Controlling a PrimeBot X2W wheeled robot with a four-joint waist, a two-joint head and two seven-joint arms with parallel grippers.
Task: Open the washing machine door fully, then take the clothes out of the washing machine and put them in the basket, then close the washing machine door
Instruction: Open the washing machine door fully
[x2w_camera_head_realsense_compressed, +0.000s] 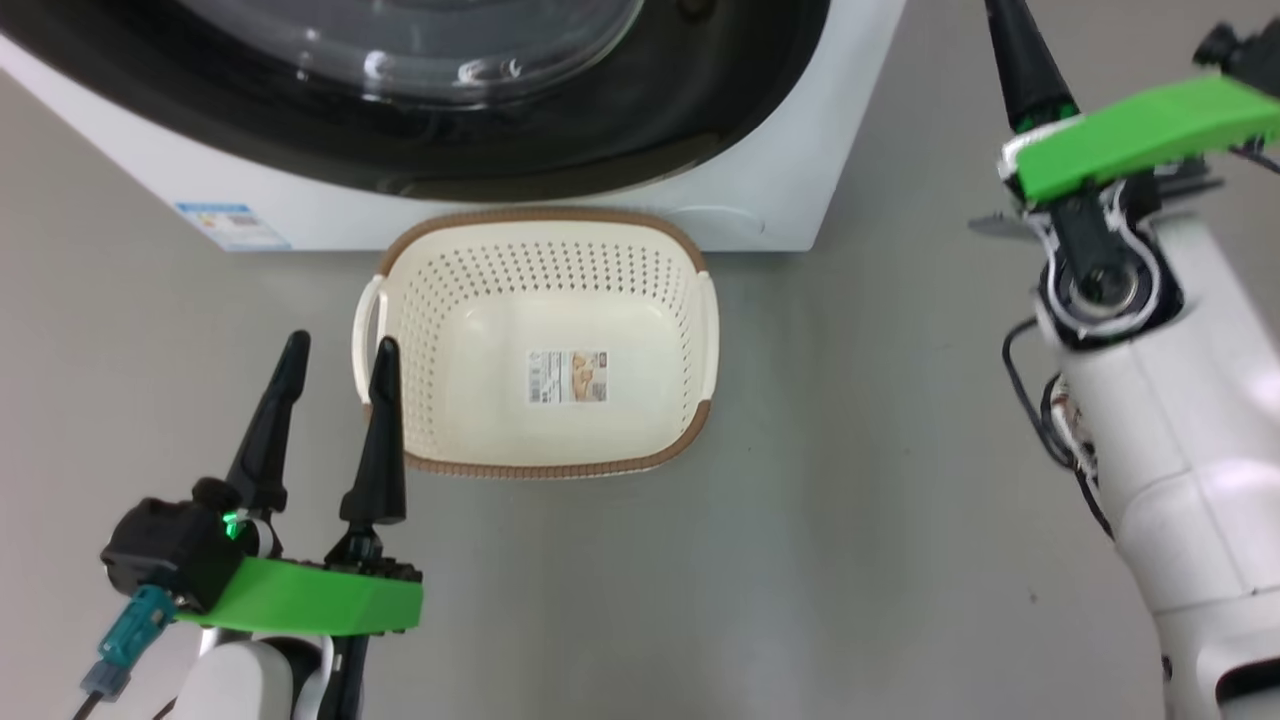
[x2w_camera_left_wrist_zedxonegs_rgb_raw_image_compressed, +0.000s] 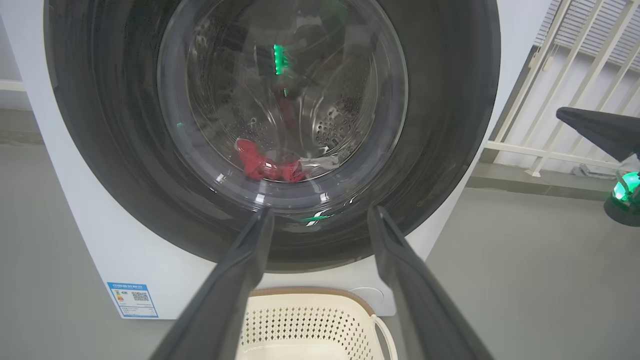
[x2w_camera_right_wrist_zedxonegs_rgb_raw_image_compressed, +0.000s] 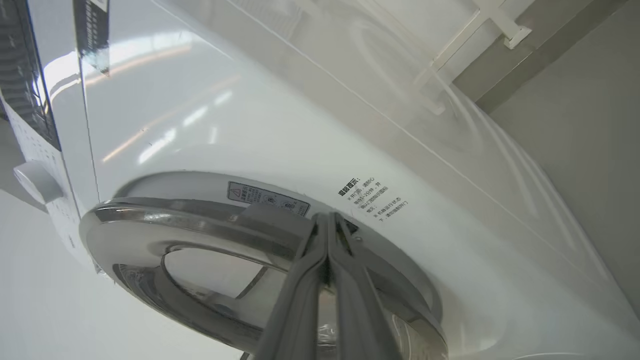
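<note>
Crumpled red clothes (x2w_camera_left_wrist_zedxonegs_rgb_raw_image_compressed: 265, 165) are lying behind the glossy round washing machine door (x2w_camera_left_wrist_zedxonegs_rgb_raw_image_compressed: 440, 125); the perforated cream basket (x2w_camera_head_realsense_compressed: 540, 215) is sitting before it. The left gripper (x2w_camera_head_realsense_compressed: 342, 343) is holding its 2 fingers spread, the right gripper (x2w_camera_right_wrist_zedxonegs_rgb_raw_image_compressed: 327, 220) pressing its pair together.

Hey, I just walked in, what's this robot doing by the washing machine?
It is starting to unload the washing machine. Its right claw, shut, has its tips at the edge of the washing machine door, which is not yet swung open. The left claw hangs open beside the empty basket, which sits on the floor before the machine. The red clothes lie inside, seen through the door.
</note>
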